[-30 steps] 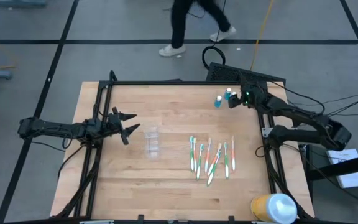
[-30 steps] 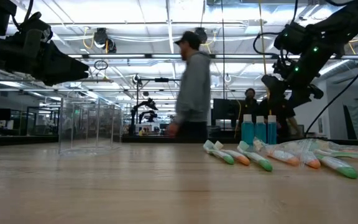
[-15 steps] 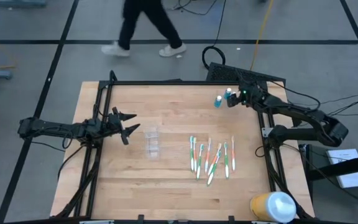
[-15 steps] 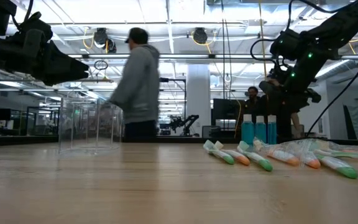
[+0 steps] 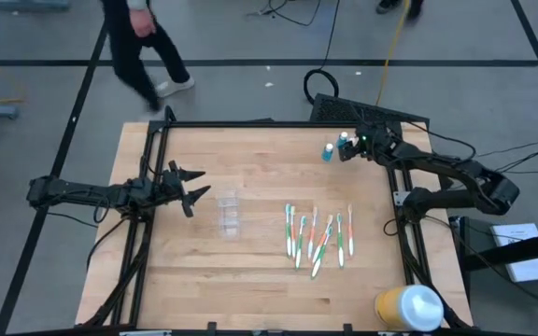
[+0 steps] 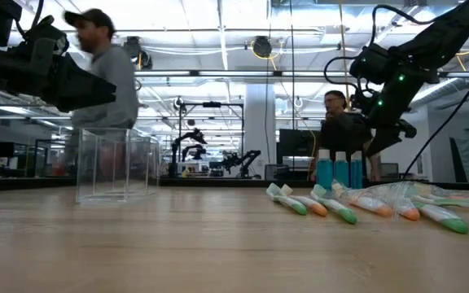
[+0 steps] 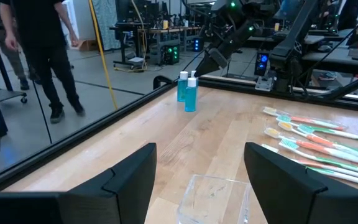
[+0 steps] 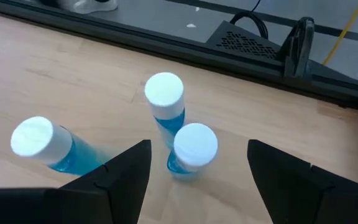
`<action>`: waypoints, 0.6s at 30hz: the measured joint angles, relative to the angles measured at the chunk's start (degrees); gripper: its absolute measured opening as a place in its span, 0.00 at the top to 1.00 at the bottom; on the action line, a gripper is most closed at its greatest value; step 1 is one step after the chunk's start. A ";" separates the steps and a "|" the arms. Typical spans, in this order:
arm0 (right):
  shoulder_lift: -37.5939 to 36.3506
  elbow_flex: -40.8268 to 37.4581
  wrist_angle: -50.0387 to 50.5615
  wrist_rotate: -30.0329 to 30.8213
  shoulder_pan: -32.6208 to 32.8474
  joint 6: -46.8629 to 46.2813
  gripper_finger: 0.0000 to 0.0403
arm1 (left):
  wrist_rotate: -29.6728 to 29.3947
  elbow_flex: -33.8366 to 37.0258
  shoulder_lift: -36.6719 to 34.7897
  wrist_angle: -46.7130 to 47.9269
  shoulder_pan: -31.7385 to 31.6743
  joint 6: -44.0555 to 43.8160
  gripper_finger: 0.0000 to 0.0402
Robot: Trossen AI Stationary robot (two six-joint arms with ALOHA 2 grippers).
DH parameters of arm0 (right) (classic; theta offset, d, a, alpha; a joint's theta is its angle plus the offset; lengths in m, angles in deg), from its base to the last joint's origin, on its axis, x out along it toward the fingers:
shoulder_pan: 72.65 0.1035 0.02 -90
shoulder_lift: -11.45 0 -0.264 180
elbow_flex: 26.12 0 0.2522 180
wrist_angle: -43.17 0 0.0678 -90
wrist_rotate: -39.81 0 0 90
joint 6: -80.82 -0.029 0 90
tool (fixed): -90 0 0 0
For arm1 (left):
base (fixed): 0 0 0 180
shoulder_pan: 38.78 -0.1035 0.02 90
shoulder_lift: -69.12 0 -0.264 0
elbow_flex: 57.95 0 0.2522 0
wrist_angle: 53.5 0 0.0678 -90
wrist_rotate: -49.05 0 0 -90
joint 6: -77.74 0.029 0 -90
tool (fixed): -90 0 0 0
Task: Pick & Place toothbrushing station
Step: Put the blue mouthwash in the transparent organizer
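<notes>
The right end effector hangs wide open, empty, above the blue tubes.

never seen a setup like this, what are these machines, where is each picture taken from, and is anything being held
Two robot arms work at a wooden table. One picture looks straight down, one looks level along the tabletop, and one camera rides on each wrist. The left gripper waits open beside a clear plastic cup. The right gripper hovers open over three blue white-capped tubes at the far edge. Toothbrushes lie loose in the middle. A yellow container sits off the near right corner. Nothing is held. People pass behind.
</notes>
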 joint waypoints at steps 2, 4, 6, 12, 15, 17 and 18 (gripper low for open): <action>0.39 0.00 -0.45 0.01 0.00 0.50 0.36 | 0.00 0.01 -0.01 0.00 0.00 0.00 0.38; 0.51 0.00 -0.42 0.03 0.00 0.67 0.36 | 0.00 0.02 -0.01 0.00 0.01 -0.02 0.38; 0.54 0.00 -0.33 0.03 0.00 0.85 0.36 | 0.00 0.01 0.00 0.00 0.00 -0.02 0.38; 0.52 0.00 0.12 -0.15 0.02 1.32 0.36 | -0.01 0.02 0.01 0.00 0.01 -0.01 0.38; 0.52 -0.44 0.13 -0.21 0.32 2.18 0.36 | 0.00 0.02 0.01 0.00 -0.01 0.00 0.38; 0.52 -1.15 0.24 -0.26 0.71 2.18 0.36 | -0.02 0.02 -0.01 0.00 -0.01 -0.01 0.38; 0.52 -1.54 0.16 -0.24 0.98 2.18 0.36 | -0.02 0.02 0.01 0.00 -0.01 -0.01 0.38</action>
